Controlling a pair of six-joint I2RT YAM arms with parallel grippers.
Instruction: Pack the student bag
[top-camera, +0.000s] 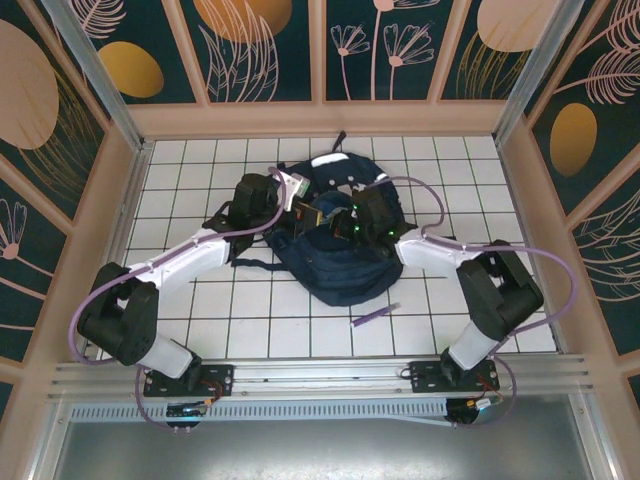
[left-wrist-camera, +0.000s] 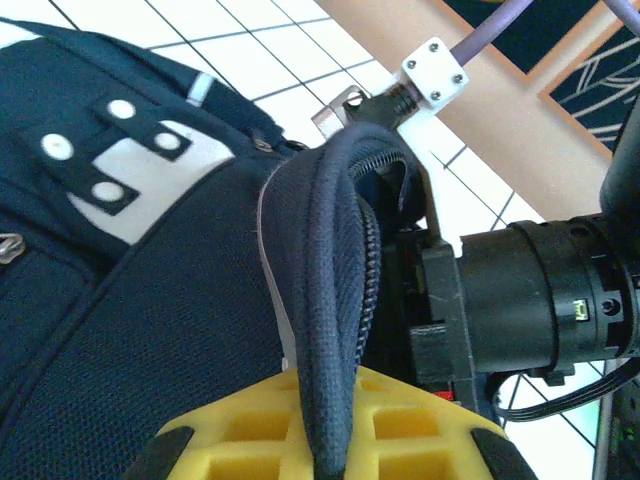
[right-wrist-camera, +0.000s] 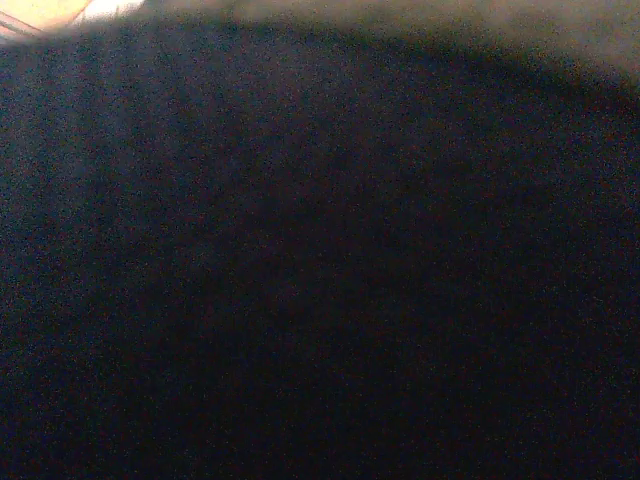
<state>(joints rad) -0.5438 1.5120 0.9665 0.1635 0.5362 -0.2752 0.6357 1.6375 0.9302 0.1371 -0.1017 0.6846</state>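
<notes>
Looking at our navy student bag (top-camera: 338, 275): light patch, studded straps, zippered rim pinched tight in the left claw (left-wrist-camera: 325, 445). The right claw (top-camera: 352, 224) is buried inside, and we can't tell its grip.

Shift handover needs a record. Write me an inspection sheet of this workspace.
Surface: white gridded table, no spills seen.
Job's things: student bag lies mid-table, its zippered rim raised.
Clutter: purple pen on the tiles beside the bag's near edge.
Grippers: left gripper pinches the bag's zippered rim; right gripper sits at the bag's opening, and its jaws cannot be made out.
Cables: purple cables run along both arms, with one looping beside the bag.
Surroundings: wooden-framed walls with floral panels; nothing else seen.
</notes>
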